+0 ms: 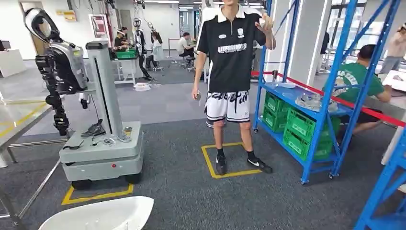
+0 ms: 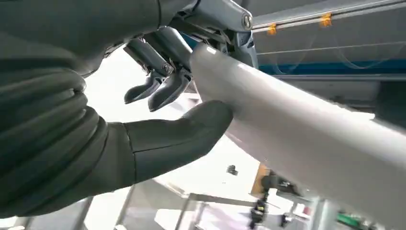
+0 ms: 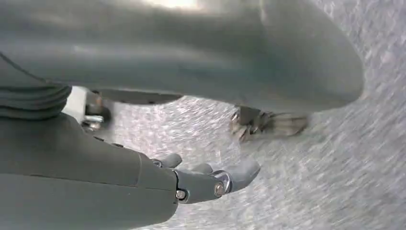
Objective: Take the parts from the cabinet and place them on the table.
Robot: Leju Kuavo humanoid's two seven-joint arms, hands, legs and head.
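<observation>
White curved part (image 1: 98, 213) rides low in front of me, pinched by my left hand (image 2: 143, 120) between thumb and fingers; my right hand (image 3: 158, 177) is empty, fingers loosely apart. A 1-sided pinch could let it tilt and slip while walking.

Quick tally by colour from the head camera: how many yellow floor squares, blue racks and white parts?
yellow floor squares: 2
blue racks: 2
white part: 1
Total: 5
</observation>
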